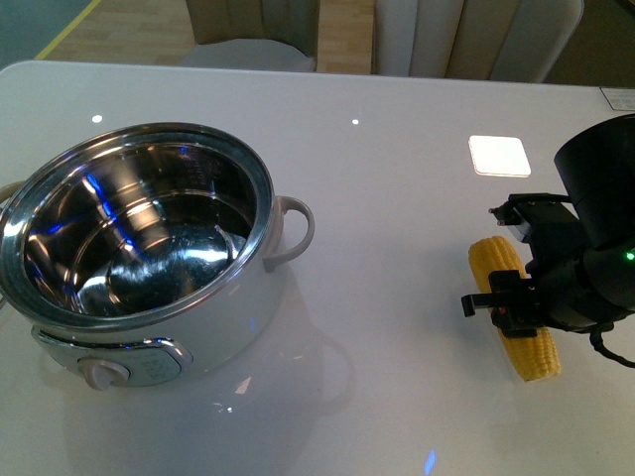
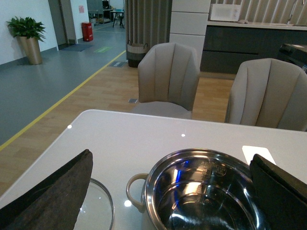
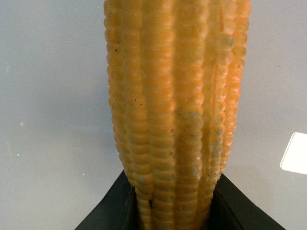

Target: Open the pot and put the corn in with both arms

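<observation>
Knobbly corn (image 3: 172, 110) in right pincer (image 3: 175, 211), shiny steel pot (image 1: 248, 307)

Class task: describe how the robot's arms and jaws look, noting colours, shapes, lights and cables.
The right arm is black, with a bulky rounded housing, a small green light and a thin black cable trailing below. The right jaws are black and blocky. The left jaws are dark, matte wedges.

The white table (image 1: 397, 99) bears the pot (image 1: 248, 297) (open); the corn (image 1: 496, 260) lies well apart; a glass lid (image 2: 103, 201) beside the pot.
</observation>
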Controlling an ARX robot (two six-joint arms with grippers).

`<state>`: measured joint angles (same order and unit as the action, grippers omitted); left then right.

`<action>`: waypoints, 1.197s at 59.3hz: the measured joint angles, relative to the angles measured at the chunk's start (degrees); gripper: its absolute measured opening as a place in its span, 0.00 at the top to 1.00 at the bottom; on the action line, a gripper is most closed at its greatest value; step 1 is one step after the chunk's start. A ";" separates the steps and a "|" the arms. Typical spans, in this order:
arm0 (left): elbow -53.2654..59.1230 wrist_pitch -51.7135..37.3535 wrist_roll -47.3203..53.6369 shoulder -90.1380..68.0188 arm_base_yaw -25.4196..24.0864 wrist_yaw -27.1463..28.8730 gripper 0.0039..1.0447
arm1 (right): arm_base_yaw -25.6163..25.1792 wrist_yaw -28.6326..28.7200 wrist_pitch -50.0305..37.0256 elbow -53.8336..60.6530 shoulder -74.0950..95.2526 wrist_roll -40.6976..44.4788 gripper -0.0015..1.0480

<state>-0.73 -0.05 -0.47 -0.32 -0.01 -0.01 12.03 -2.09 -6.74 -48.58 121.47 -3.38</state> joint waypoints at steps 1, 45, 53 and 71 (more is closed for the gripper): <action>0.00 0.00 0.00 0.00 0.00 0.00 0.06 | 0.15 0.39 0.00 0.52 -1.36 -0.09 0.76; 0.00 0.00 0.00 0.00 0.00 0.00 0.06 | 19.08 7.43 12.55 -20.74 -16.33 -24.57 0.83; 0.00 0.00 0.00 0.00 0.00 0.00 0.06 | 22.12 7.08 14.91 -28.06 -11.02 -28.41 0.84; 0.00 0.00 0.00 0.00 0.00 0.00 0.06 | 27.45 6.05 22.36 -41.59 0.63 -30.34 0.85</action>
<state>-0.73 -0.05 -0.47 -0.32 -0.01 -0.01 39.48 3.97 15.62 -90.17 122.10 -33.71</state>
